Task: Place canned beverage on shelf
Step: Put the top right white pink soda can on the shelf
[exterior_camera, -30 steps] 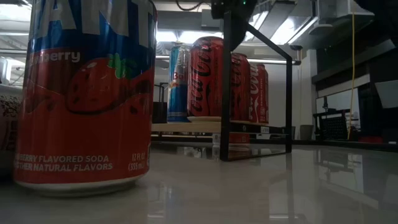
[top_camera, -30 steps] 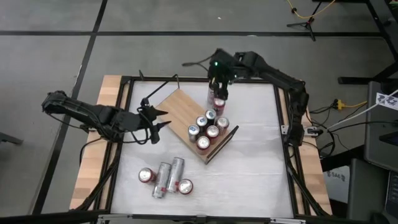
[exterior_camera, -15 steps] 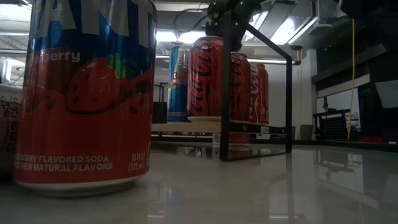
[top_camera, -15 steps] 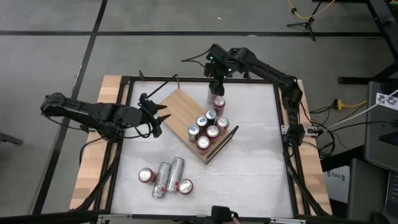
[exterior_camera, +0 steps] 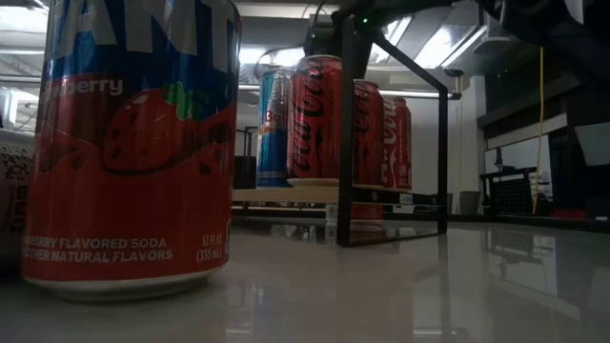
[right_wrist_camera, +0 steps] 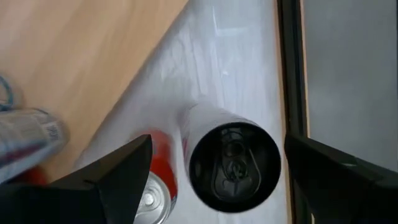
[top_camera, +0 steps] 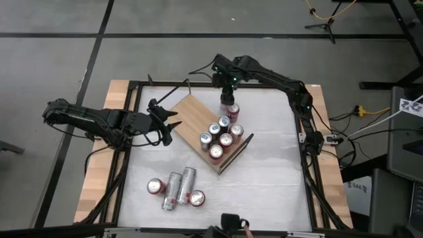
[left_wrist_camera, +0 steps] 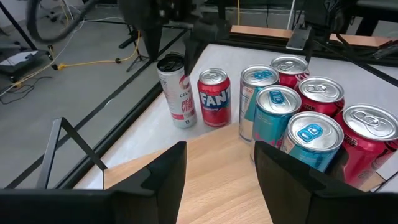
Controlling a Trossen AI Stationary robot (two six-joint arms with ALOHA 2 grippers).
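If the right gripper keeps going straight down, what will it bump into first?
Probably the white can with the dark top: it stands directly below the open right gripper, between its fingers, beside the shelf. How far below is unclear.

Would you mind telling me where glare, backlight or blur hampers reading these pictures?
Low view: bright ceiling lights backlight the cans on the shelf, the glossy tabletop mirrors them, and the near Fanta can looms large. Right wrist view: the black-topped can is soft, the shelf beside it blurred. High and left wrist views read clearly.

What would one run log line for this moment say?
right gripper: open, above white can beside shelf | left gripper: empty, at shelf's edge | cans on shelf: upright | loose cans: table
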